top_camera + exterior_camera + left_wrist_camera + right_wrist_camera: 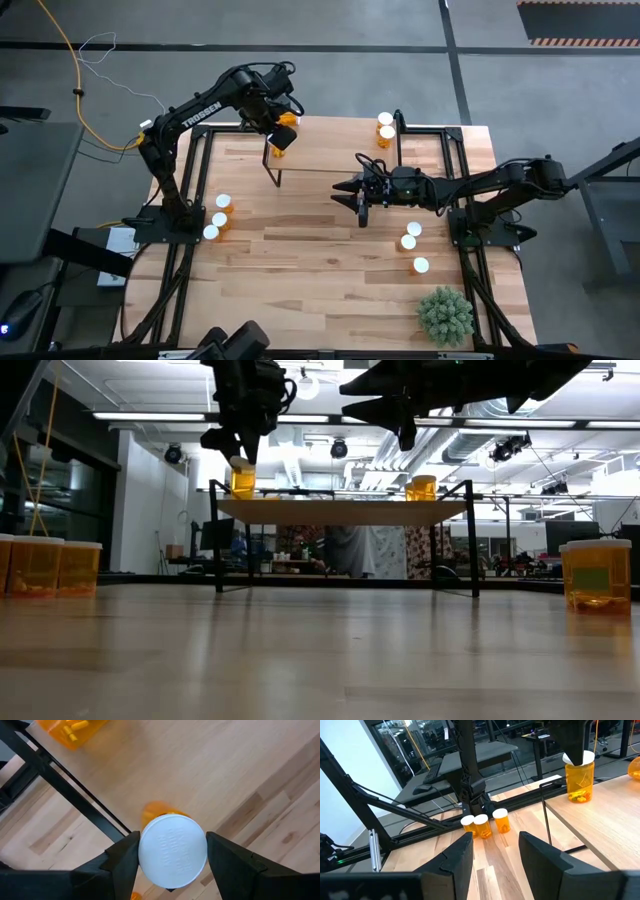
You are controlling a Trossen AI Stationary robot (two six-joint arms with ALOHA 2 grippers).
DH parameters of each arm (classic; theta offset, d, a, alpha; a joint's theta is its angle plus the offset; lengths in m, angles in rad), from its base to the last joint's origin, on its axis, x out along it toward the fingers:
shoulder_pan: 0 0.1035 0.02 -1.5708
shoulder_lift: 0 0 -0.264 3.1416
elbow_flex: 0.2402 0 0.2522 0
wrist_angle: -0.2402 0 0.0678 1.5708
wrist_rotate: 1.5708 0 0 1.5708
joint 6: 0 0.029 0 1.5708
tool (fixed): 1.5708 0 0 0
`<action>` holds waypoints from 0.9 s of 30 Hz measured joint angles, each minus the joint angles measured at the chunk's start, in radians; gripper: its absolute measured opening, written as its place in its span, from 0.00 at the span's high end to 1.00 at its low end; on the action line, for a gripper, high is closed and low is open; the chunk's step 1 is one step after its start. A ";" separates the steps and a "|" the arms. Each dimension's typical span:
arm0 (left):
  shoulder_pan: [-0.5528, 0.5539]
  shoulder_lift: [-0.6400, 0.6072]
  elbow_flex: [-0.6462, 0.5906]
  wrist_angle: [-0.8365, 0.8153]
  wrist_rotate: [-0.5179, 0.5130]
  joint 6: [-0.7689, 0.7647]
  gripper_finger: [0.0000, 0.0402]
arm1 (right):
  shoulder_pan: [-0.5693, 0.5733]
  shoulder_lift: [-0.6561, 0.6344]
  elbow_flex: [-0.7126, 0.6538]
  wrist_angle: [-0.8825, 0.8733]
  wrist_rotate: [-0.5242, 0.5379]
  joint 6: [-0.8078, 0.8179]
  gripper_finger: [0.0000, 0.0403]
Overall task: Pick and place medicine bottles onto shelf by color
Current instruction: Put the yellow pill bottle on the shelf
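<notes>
Nearest the front edge of the table (330, 260) sits a green spiky plant (445, 314), and just behind it three loose bottles (411, 243) with white caps on the right side. Over on the left side there's another trio of bottles (216, 219) bunched by the left arm's base. Further in, the right gripper (352, 190) hangs above the middle of the table, fingers parted with nothing between them, pointing left across the table. At the shelf's left end, the left gripper (172, 857) is clamped on the white cap of a held bottle (172, 851), one finger on each side of the cap, and in the low view that bottle's base looks to be at the shelf board. Way at the far right corner, two more bottles (386, 127) stand on the shelf.
</notes>
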 joint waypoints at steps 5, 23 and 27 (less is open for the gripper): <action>-0.006 -0.003 -0.036 0.018 0.003 -0.001 0.49 | 0.000 0.000 0.000 0.000 0.000 0.000 0.62; -0.006 -0.002 -0.048 0.097 -0.001 -0.001 0.49 | 0.000 0.000 0.000 0.001 0.000 0.000 0.62; -0.006 0.000 -0.042 0.103 -0.005 -0.001 0.49 | 0.000 0.000 0.000 0.000 0.000 0.000 0.62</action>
